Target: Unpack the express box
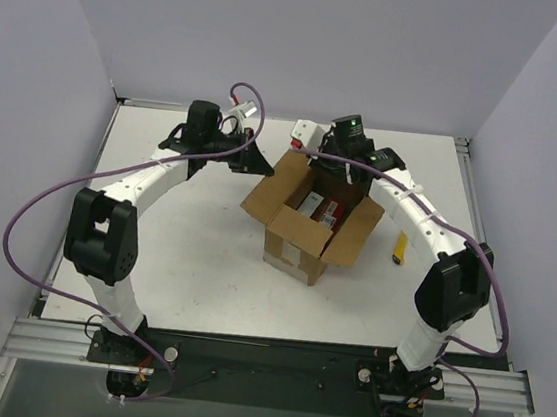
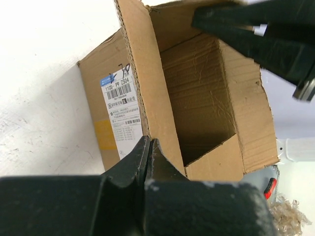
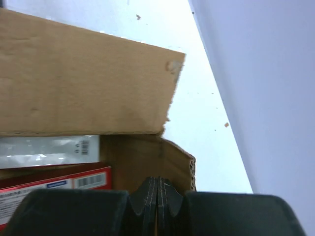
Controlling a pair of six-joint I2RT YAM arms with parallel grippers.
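From overhead I see the express box [image 1: 300, 239] near the middle of the white bench [image 1: 192, 259], turned at an angle, its four flaps folded outward and its mouth open to the camera. Flat red packs [image 1: 327, 210] lie inside. Only this view and the right wrist camera show them, because the left wrist camera looks into a plain cardboard corner of the box. The left arm [image 1: 151, 179] reaches in from the far left, and the left jaws sit just beside the box's far-left flap. The left wrist view shows them pressed together, with the tips at the edge of that flap, but I cannot tell whether they touch it. That view also shows the pale label [image 2: 120, 105] on an outer wall with its barcodes plain, where from above it is only a pale patch. It also picks up some crumpled clear film [image 2: 288, 216] beyond the box, which I cannot make out overhead. The right arm [image 1: 427, 231] curves over the far side, with the right jaws at the box's far rim. The right wrist view shows them closed together above a red pack and a silvery pack [image 3: 49, 150], with a cardboard flap beyond. A small yellow object [image 1: 400, 247] lies on the bench just right of the box and shows only from overhead.
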